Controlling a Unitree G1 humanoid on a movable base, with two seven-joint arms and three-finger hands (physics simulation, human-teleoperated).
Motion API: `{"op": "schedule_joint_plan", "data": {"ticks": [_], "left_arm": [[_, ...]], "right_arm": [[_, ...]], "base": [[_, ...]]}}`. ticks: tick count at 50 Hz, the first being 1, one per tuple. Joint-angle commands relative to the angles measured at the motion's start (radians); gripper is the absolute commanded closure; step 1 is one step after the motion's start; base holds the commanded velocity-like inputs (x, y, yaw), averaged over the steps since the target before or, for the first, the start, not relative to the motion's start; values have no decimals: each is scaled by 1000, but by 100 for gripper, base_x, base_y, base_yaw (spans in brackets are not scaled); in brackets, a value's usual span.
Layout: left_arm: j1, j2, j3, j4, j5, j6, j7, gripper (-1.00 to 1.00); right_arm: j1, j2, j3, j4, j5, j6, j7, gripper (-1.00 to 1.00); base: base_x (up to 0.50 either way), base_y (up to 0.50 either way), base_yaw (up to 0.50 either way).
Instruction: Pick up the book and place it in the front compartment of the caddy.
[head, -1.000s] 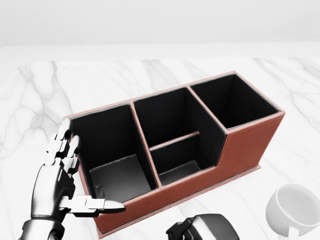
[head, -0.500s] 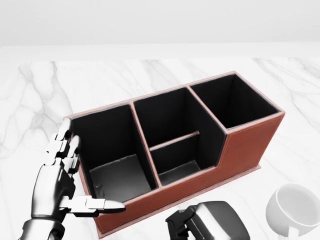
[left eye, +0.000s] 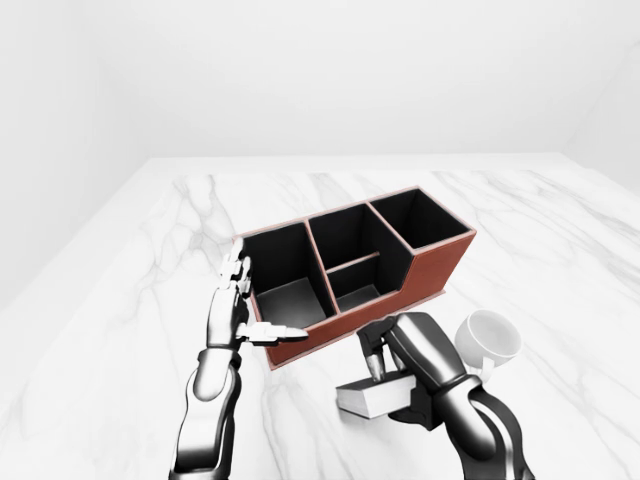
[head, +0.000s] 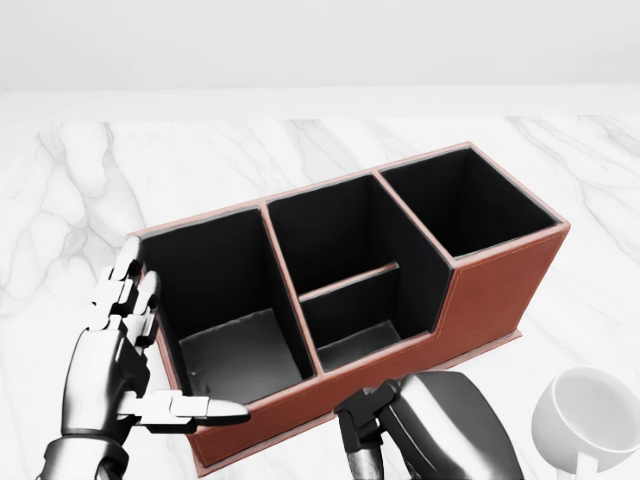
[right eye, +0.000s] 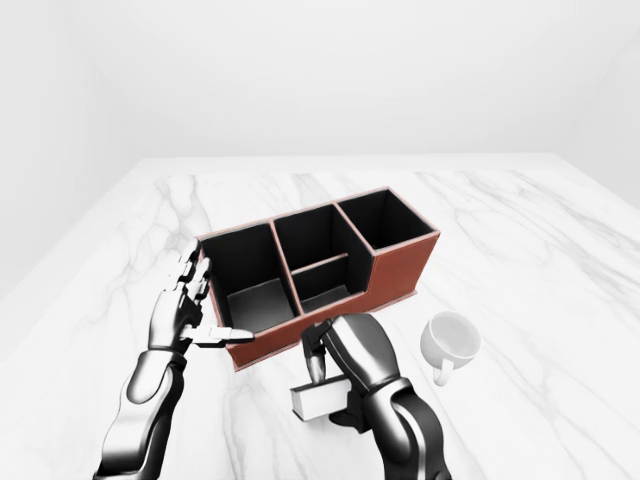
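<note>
The caddy (head: 500, 290) is red-brown with black compartments and stands on the white marble table (left eye: 150, 300). My left hand (head: 160, 345) is open, with its fingers upright against the caddy's left end and its thumb along the lower wall. My right hand (left eye: 385, 375) is shut on the book (left eye: 370, 400), a pale block held flat just below the caddy's lower wall in the left-eye view. The book also shows in the right-eye view (right eye: 318, 400). In the head view only the back of the right hand (head: 430, 430) shows, and the book is hidden.
A white mug (left eye: 488, 335) stands on the table to the right of my right hand, below the caddy's right end. It also shows at the lower right of the head view (head: 590, 410). The table's left edge (left eye: 90, 260) runs diagonally.
My right hand has risen into the head view from the bottom edge, coming closer to the caddy's lower wall. The left hand and the caddy have not moved.
</note>
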Motion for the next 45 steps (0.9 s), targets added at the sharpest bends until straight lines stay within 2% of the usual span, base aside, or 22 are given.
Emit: {"op": "schedule_joint_plan", "data": {"ticks": [1,13,45], "left_arm": [[0,1,5,-6,-3,0,-1,-98],[-1,0,2,2,0,0,0,-99],[0,-1,-4,7,4,0,1,-98]], "right_arm": [[-44,18,-9,-50,-26,27,34,100],[-94,32,-20,-68,-34,57,77,100],[-252,68,-66,-124,-61,57,200,100]], "base": [[0,0,0],[0,0,0],[0,0,0]]}}
